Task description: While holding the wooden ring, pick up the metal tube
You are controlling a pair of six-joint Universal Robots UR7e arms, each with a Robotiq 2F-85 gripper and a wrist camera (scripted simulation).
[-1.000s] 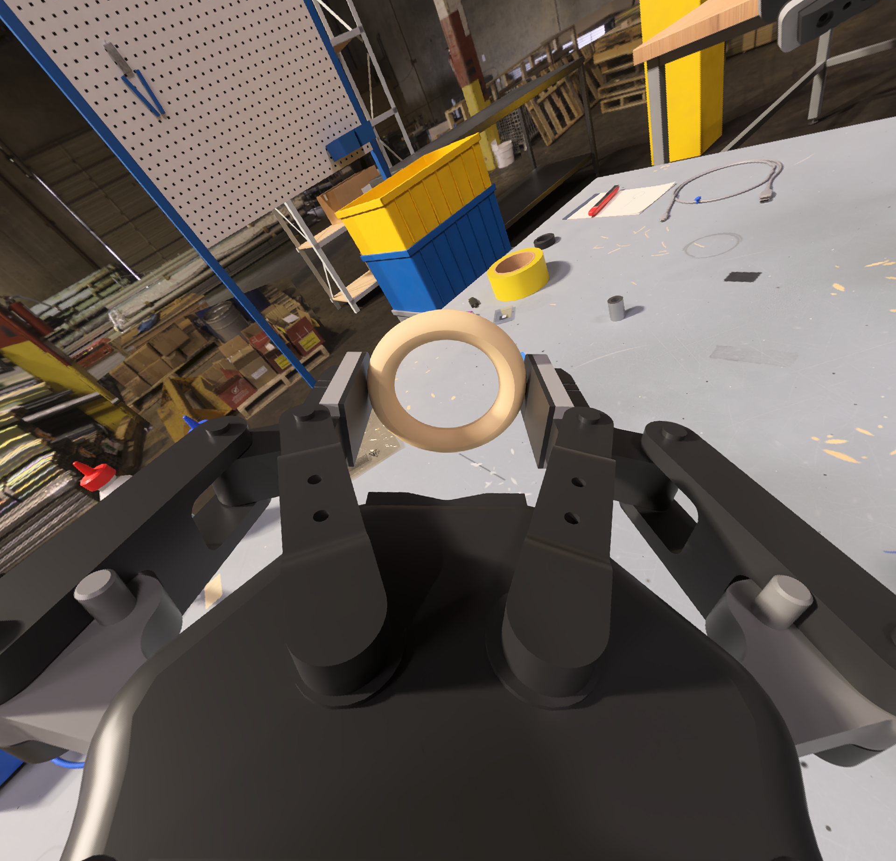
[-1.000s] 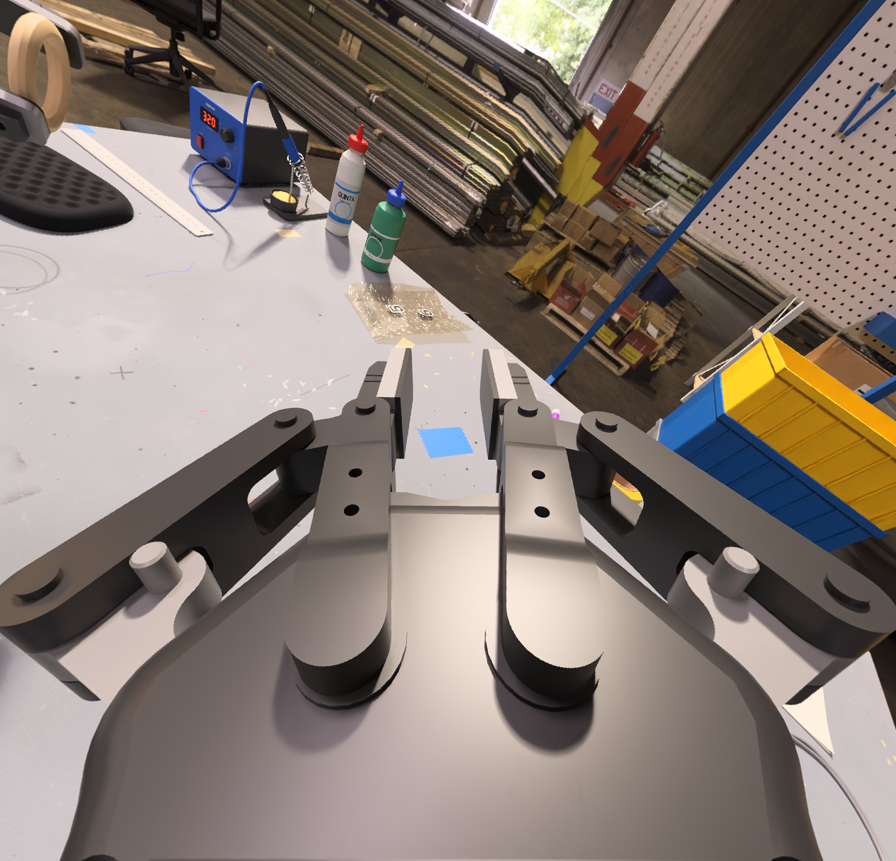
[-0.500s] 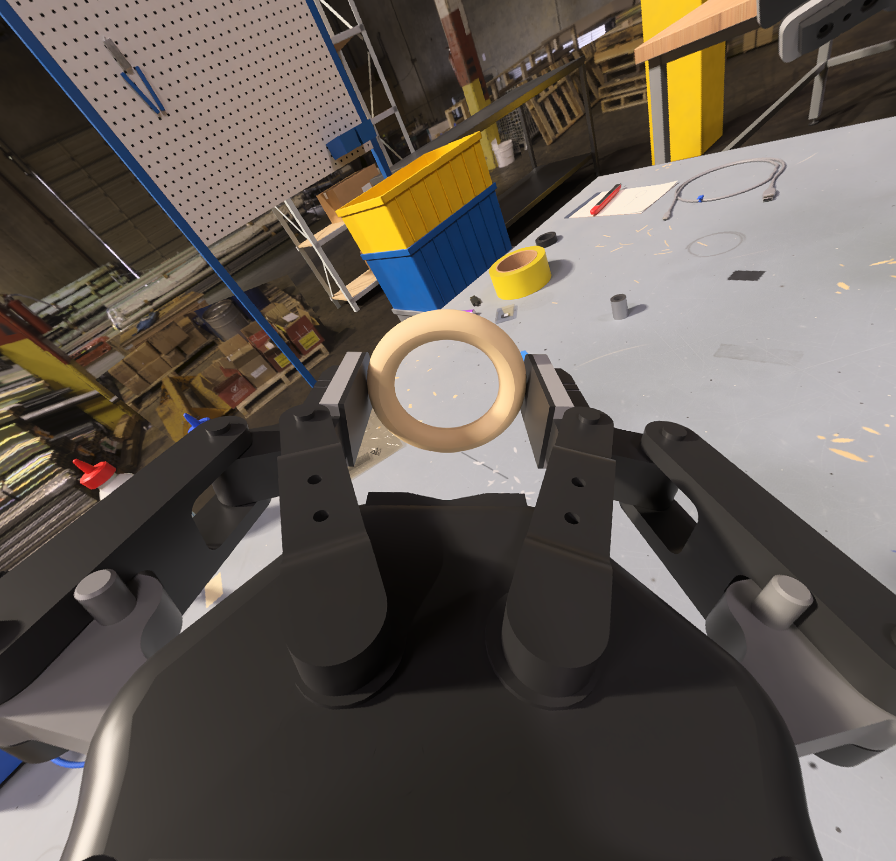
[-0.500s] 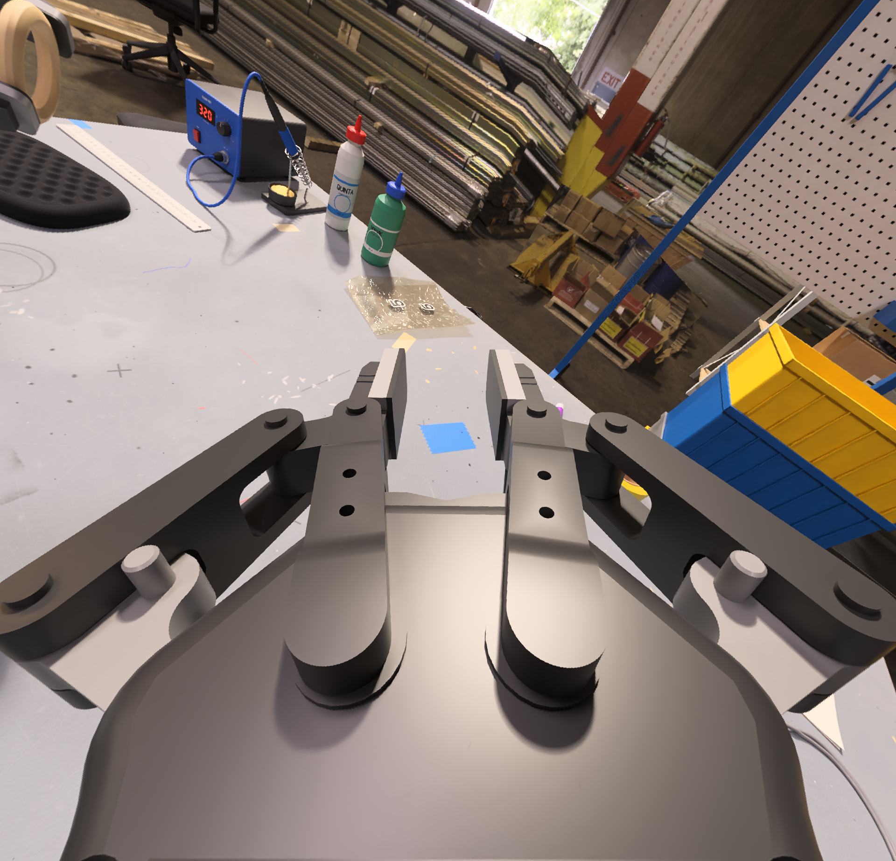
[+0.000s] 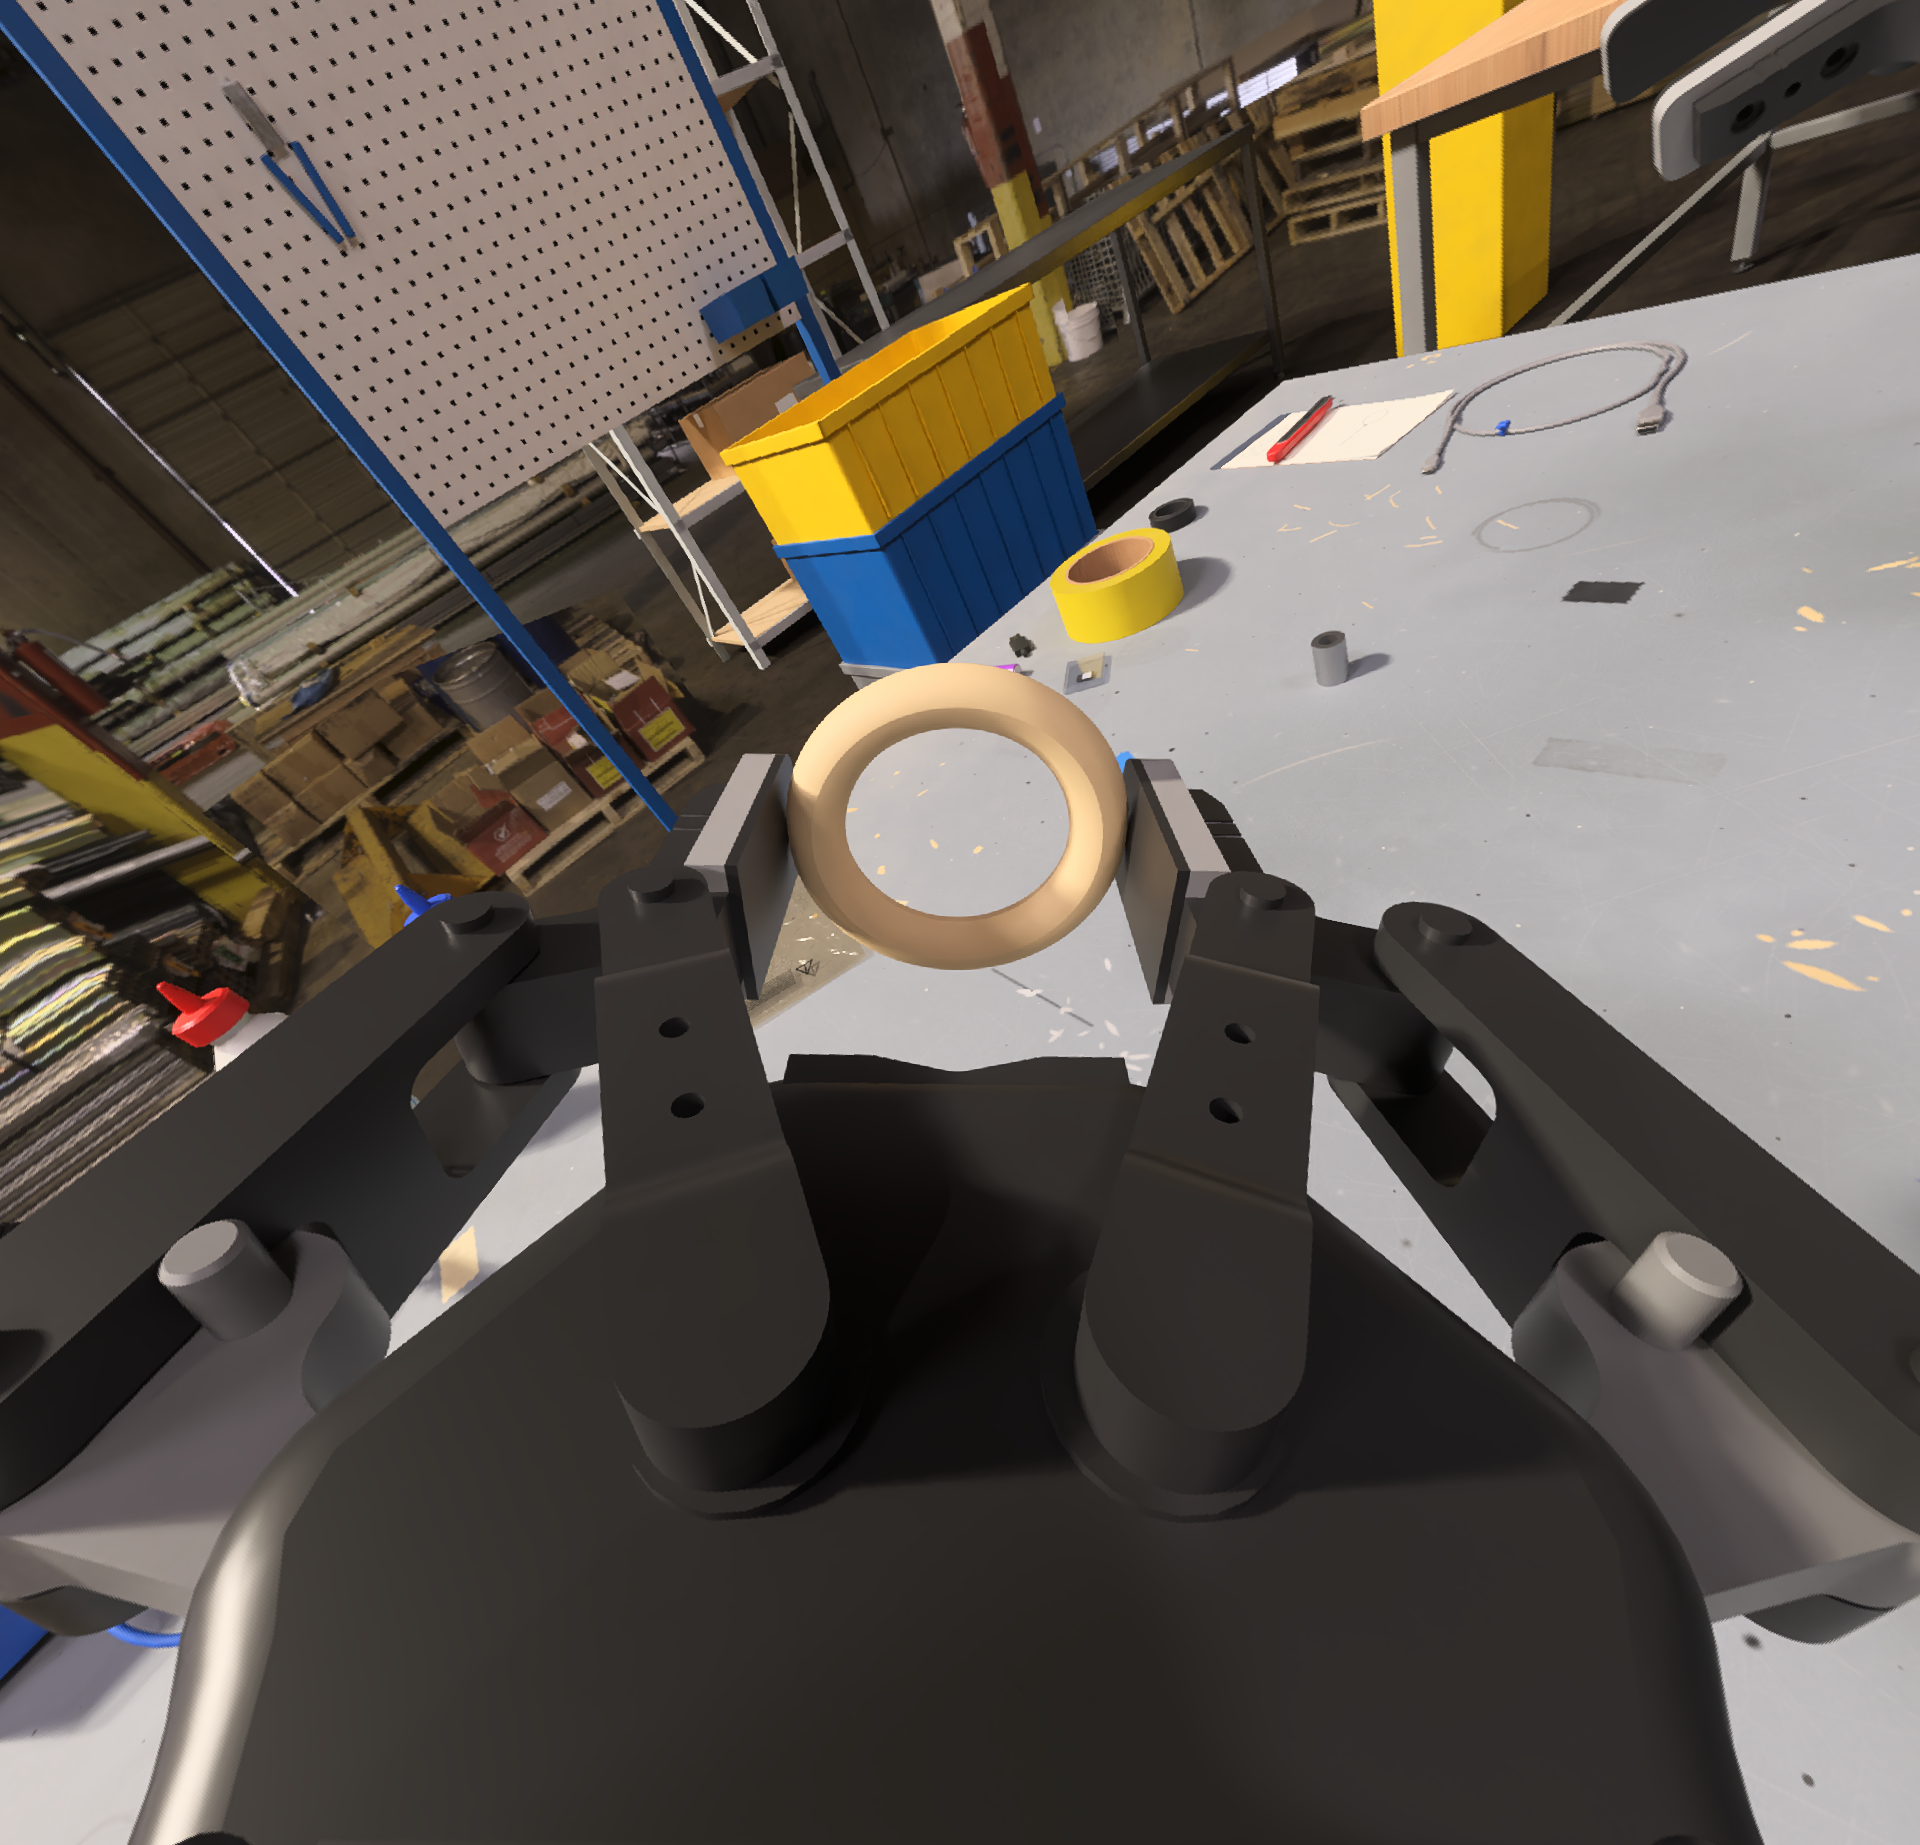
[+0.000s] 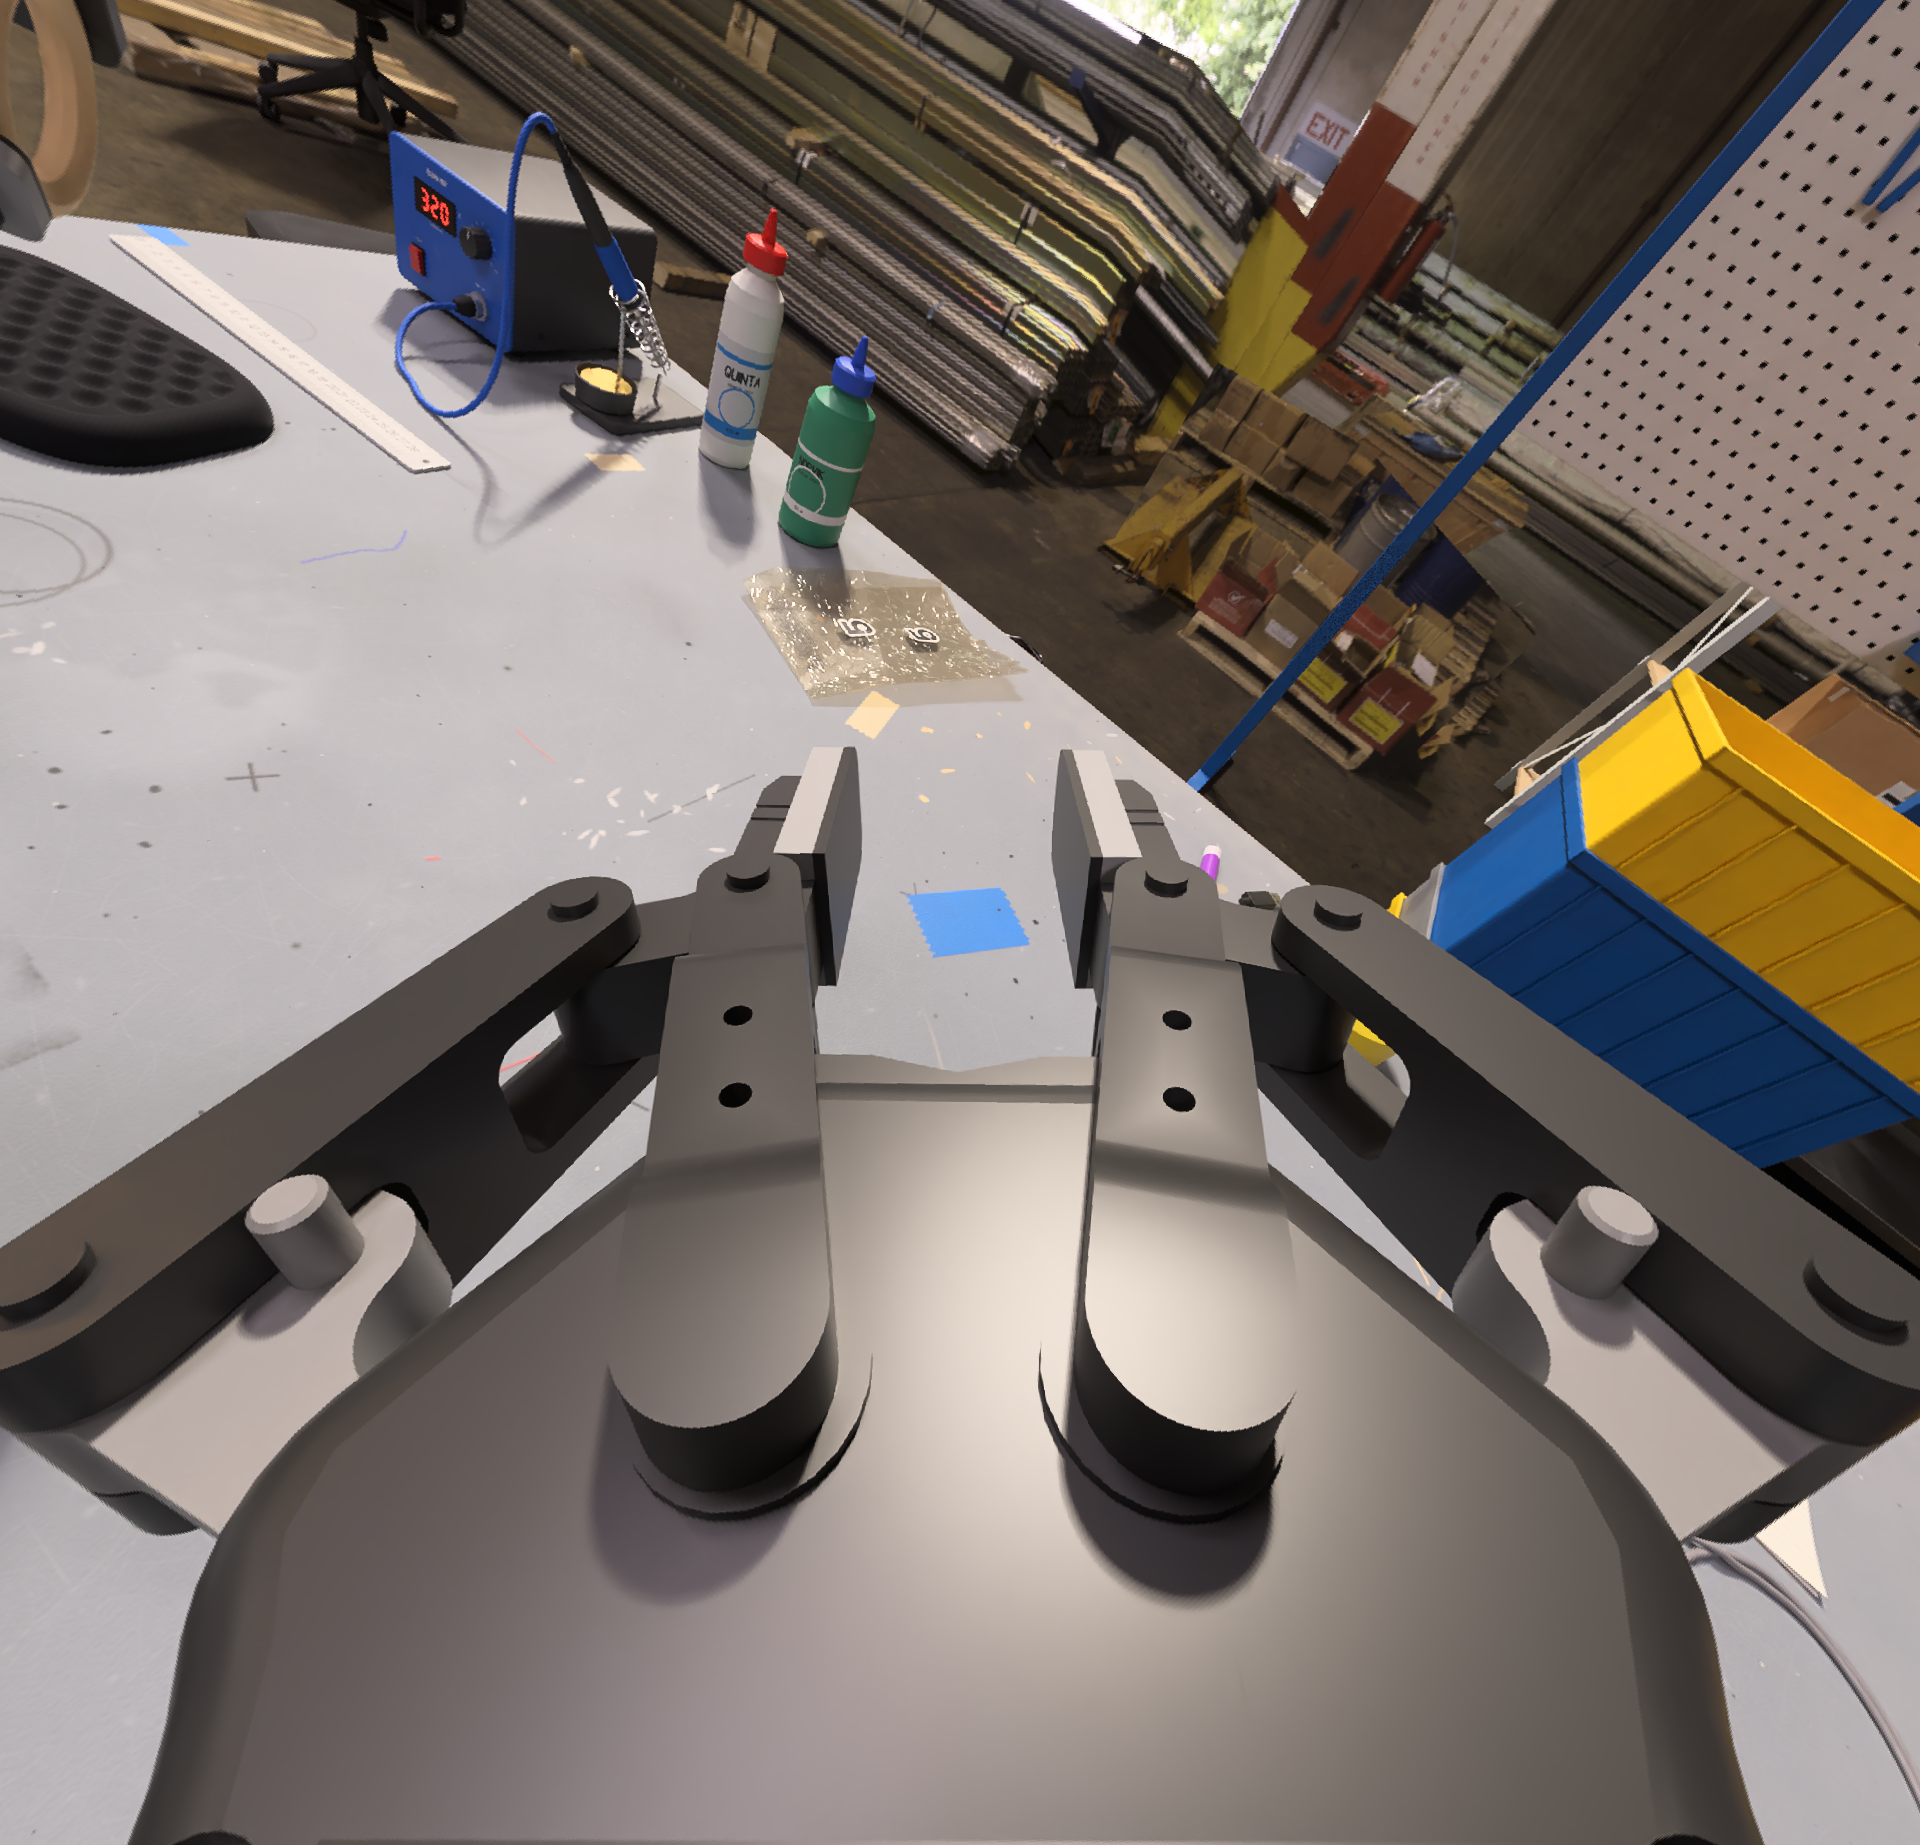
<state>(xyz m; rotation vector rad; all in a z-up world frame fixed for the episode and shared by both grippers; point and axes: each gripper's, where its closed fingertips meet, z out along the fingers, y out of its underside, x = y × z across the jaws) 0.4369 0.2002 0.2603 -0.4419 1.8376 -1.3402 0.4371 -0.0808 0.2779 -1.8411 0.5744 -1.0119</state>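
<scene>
My left gripper (image 5: 956, 839) is shut on the wooden ring (image 5: 821, 829), a pale tan ring held upright between the pads above the grey table (image 5: 1558, 860). The metal tube (image 5: 1329, 656), a short grey cylinder, stands upright on the table ahead and to the right of the ring, well apart from it. My right gripper (image 6: 956, 839) is open and empty, hovering over the table above a blue tape square (image 6: 966, 920). The ring also shows at the far left edge of the right wrist view (image 6: 52, 122). The tube does not show in the right wrist view.
A yellow tape roll (image 5: 1117, 585), a black ring (image 5: 1172, 513), a cable (image 5: 1558, 393) and a paper with a red pen (image 5: 1340, 429) lie beyond the tube. A soldering station (image 6: 468, 237), two bottles (image 6: 743, 351), a ruler (image 6: 281, 351) and a plastic bag (image 6: 873, 637) lie ahead of the right gripper. Stacked yellow and blue bins (image 5: 925, 465) stand beside the table.
The right gripper's jaws have opened wider and it has shifted a little over the table. The left gripper still holds the ring, nearly unmoved.
</scene>
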